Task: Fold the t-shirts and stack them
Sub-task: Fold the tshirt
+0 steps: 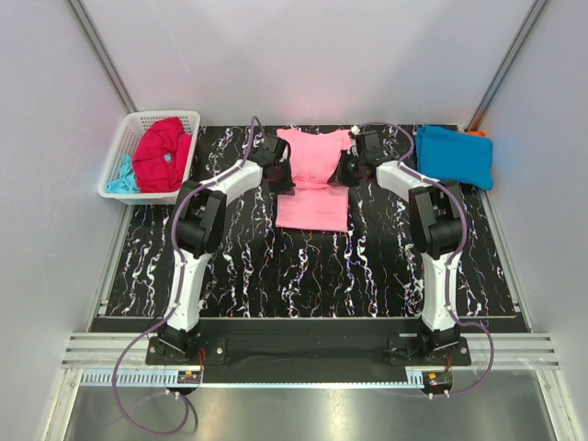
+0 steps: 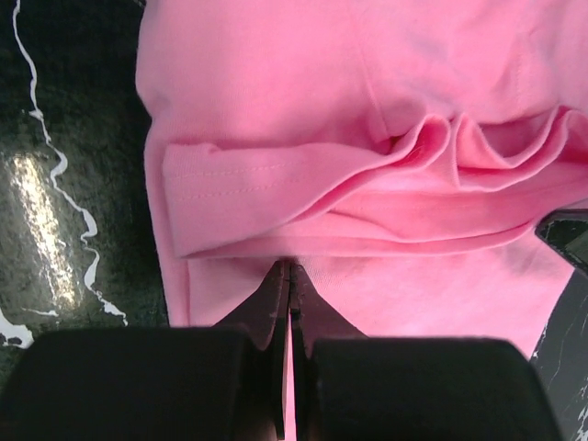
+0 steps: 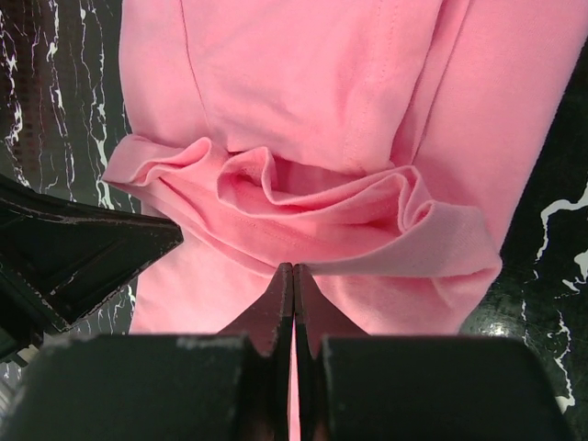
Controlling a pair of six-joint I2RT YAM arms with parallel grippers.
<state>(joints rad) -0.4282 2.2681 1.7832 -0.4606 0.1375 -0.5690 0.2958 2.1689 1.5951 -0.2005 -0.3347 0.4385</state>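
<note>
top external view: pink t-shirt (image 1: 312, 193) lies mid-way across the black marbled table (image 1: 303, 276), between the two arms, sleeves at the far end, lower part folded narrow. left gripper (image 1: 283, 177) sits at its left edge and right gripper (image 1: 348, 170) at its right edge, both about midway down the shirt. left wrist view: left fingers (image 2: 266, 308) pressed together with a thin strip of pink cloth caught between them. a bunched fold of the shirt sits just ahead of the tips, sleeve hem turned over at left. right wrist view: right fingers (image 3: 271, 308) likewise closed tight and pinching pink cloth, ruffled fold right in front. the other gripper's black finger shows at the left edge. blue t-shirt (image 1: 455, 156) lies folded at the far right corner of the table, a sliver of orange t-shirt (image 1: 475, 133) peeking from behind it. white basket (image 1: 161, 113) at the far left corner holds the red t-shirt (image 1: 163, 152), crumpled, with the aqua t-shirt (image 1: 120, 181) beside it.
</note>
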